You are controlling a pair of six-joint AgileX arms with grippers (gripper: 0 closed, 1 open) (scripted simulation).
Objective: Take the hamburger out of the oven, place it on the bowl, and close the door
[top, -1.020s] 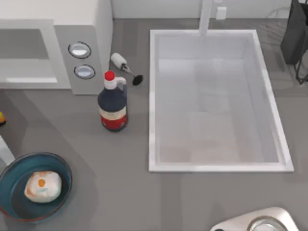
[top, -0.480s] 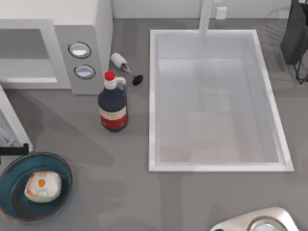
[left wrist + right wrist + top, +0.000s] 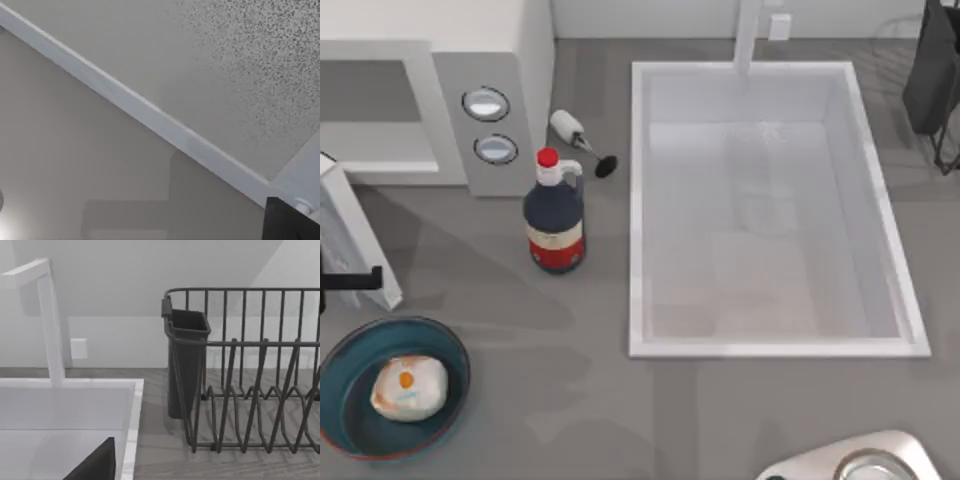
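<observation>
Top view puts the hamburger (image 3: 409, 388) already in the bowl (image 3: 390, 388) at the table's (image 3: 620, 420) near-left corner, so what remains, as I judge it, is shutting the door (image 3: 358, 240). That door stands ajar as a white panel at the left edge, its long axis running from near the oven (image 3: 430, 90) front toward the bowl, with the open grey cavity just beyond it. A dark part of my left arm pokes in at the left edge beside the panel, though I cannot tell how my left claw is set, wide or narrow. From the left wrist view I look flat onto the speckled window of the door (image 3: 240, 65) and its white frame strip, very close, so the claw sits on the panel's outer face.

The move turns on this: the cavity lies past the door from my left arm, so a push across toward the oven front should swing it home. My right arm is parked far off by the sink (image 3: 770, 210) and dish rack (image 3: 250, 375); the left is plainly nearer.
</observation>
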